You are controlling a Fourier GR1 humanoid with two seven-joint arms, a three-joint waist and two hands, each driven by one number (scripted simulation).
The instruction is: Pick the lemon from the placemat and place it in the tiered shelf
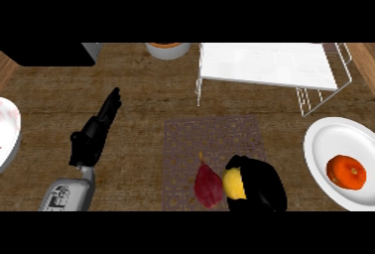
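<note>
The yellow lemon (233, 182) lies on the patterned brown placemat (209, 139), near its lower right corner. My right hand (260, 184) is curled round the lemon from the right and hides most of it. A dark red sweet potato (208, 185) lies on the mat just left of the lemon. The white tiered shelf (265, 63) with wire legs stands at the back right, beyond the mat. My left hand (96, 130) rests open at the left, fingers straight and pointing away, apart from the mat.
A white plate (330, 144) with an orange fruit (346, 171) sits at the right edge. Part of another white plate (7, 129) shows at the left edge. A small bowl (167, 49) stands at the back, a black appliance (47, 53) at the back left.
</note>
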